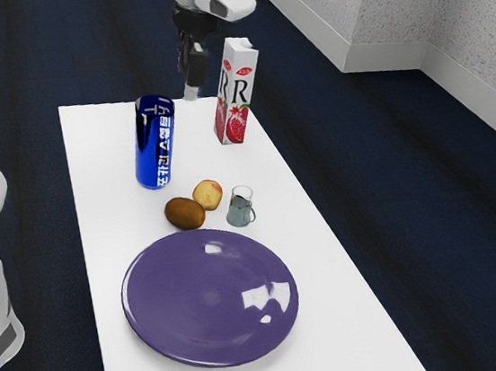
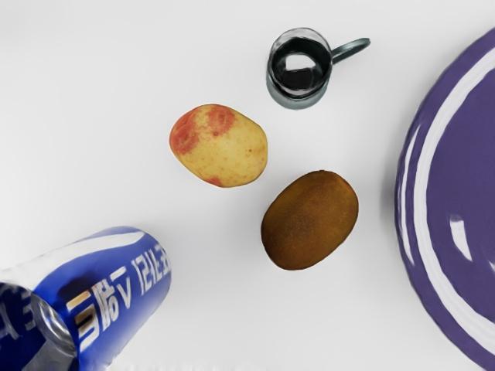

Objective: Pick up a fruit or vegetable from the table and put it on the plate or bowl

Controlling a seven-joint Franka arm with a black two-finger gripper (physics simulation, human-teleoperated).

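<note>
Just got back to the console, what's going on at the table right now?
The gripper hangs high over the far end of the table, between the blue can and the juice carton. The kiwi and the yellow-red fruit lie on the table beside the glass mug, just short of the purple plate. Nothing is on the plate, so no fruit has been picked up yet.

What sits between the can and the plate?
The kiwi lies between the can and the plate, with the yellow-red fruit just beside it. Both the exterior and wrist views show this.
</note>
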